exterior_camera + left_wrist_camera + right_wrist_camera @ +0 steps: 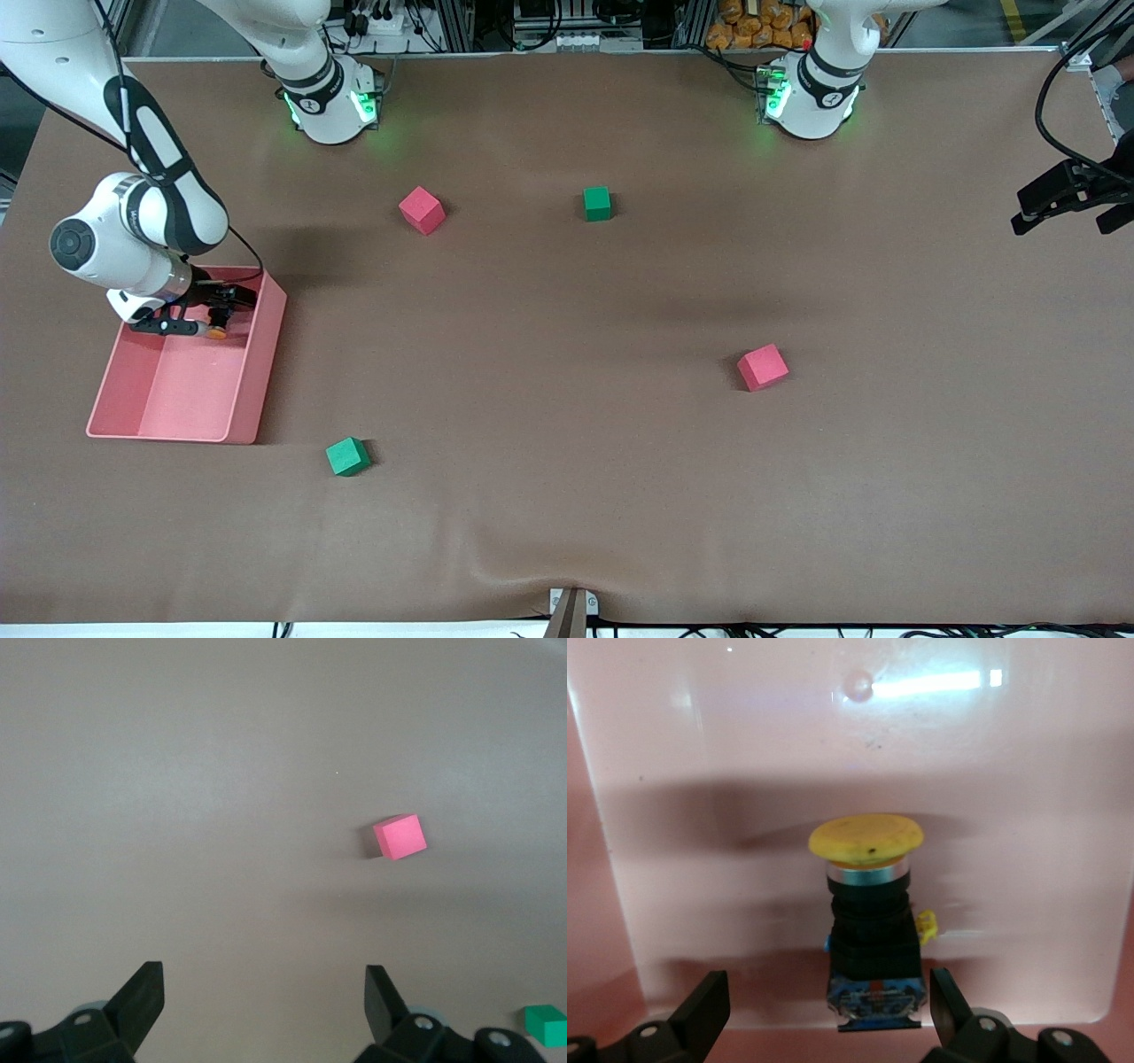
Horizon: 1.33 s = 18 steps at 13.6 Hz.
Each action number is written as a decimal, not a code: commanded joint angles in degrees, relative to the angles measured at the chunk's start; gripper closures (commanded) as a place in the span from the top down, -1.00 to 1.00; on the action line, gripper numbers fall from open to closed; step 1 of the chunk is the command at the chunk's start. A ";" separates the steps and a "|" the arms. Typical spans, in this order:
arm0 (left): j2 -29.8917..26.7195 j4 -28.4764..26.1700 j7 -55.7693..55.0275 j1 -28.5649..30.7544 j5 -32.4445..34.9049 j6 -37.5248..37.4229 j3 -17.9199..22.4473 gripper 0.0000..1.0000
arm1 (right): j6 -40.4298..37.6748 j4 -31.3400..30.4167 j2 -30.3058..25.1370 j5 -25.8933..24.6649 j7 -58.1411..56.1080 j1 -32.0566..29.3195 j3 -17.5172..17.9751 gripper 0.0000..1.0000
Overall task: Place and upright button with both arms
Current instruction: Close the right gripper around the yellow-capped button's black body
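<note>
Pink tray (pixel 257 372) holds the button (pixel 215 333) between the right gripper's (pixel 205 316) wide fingers, while the left gripper (pixel 1067 206) waits wide over the counter (pixel 567 496).

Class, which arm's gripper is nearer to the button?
Right. The right gripper is in the pink bin, open around the button; the left gripper waits open at the left arm's table end.
</note>
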 commanded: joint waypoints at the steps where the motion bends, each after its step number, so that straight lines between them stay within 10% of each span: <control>1: 0.44 1.10 1.42 0.72 -0.65 -0.70 -0.31 1.00 | 0.89 -1.43 -0.75 -0.59 0.84 -0.01 -0.14 1.00; 18: 0.88 1.10 1.42 0.72 -0.65 -0.70 -0.31 1.00 | 2.12 -0.73 1.01 -0.15 0.32 -3.00 -0.14 1.00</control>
